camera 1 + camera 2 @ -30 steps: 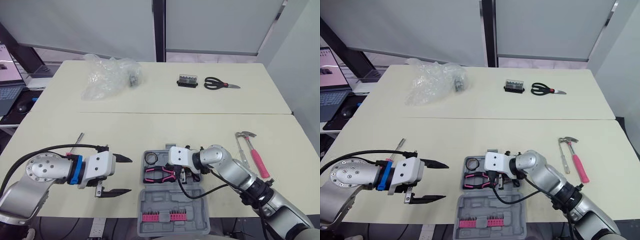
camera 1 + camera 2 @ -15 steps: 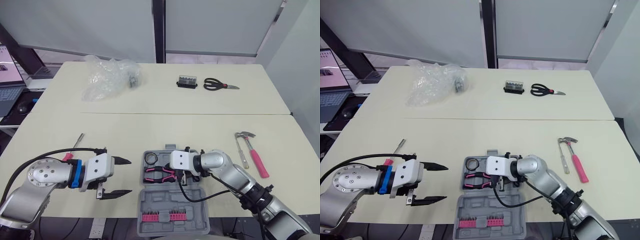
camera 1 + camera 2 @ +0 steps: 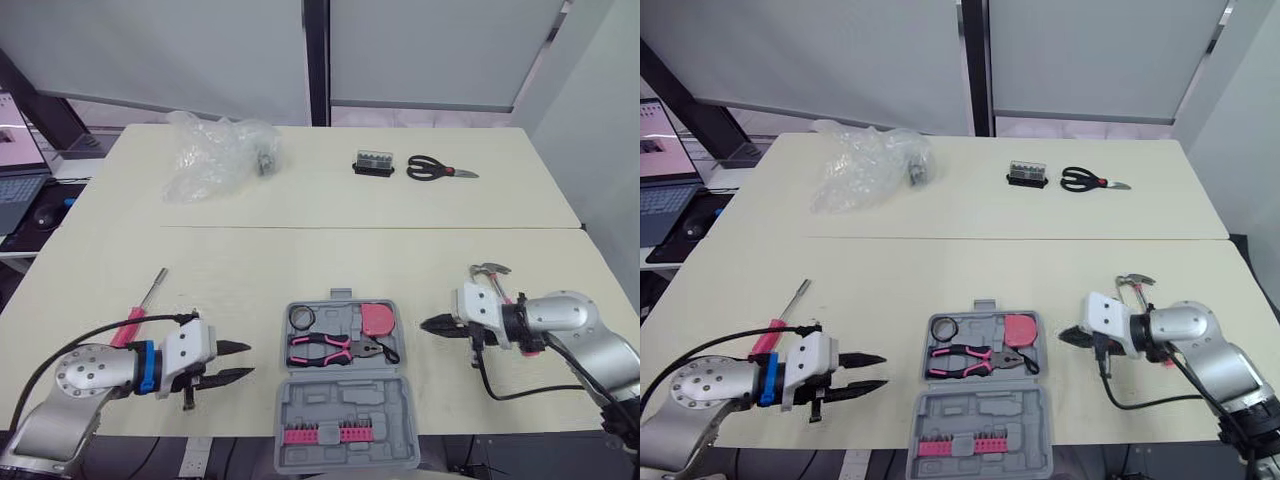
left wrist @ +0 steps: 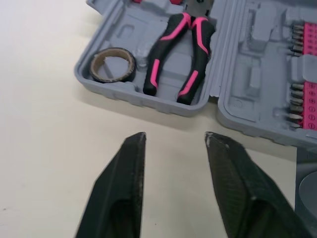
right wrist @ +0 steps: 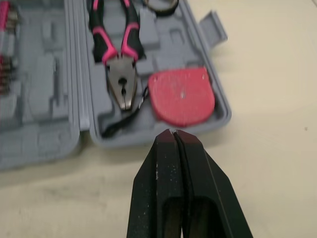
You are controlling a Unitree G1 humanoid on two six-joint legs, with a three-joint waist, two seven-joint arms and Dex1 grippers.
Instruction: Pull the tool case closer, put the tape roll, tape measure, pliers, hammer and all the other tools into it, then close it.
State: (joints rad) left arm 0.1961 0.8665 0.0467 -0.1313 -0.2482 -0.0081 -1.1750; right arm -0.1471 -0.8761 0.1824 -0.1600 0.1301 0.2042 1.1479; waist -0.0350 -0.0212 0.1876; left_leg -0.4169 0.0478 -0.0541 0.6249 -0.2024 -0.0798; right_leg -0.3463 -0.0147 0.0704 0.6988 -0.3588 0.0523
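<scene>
Tool case (image 3: 345, 400) lies open at the table's (image 3: 300, 260) front edge in the left eye view, with the tape roll (image 3: 301, 318), pliers (image 3: 322, 349) and tape measure (image 3: 377, 320) inside. The hammer (image 3: 487, 269) is partly hidden behind the right arm. The right eye view shows the screwdriver (image 3: 768, 338) beside the left arm and the scissors (image 3: 1087, 181) well away. Left wrist view: left claw (image 4: 176, 136) released, empty. Right wrist view: right claw (image 5: 173, 133) clenched on nothing. The measure's strap (image 5: 110, 129) lies near the hinge and might jam the lid. A careless sweep of the right arm could knock the hammer off.

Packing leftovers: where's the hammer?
In the head views, the hammer lies on the table at the robot's right, beside the tool case, partly behind the right gripper.
</scene>
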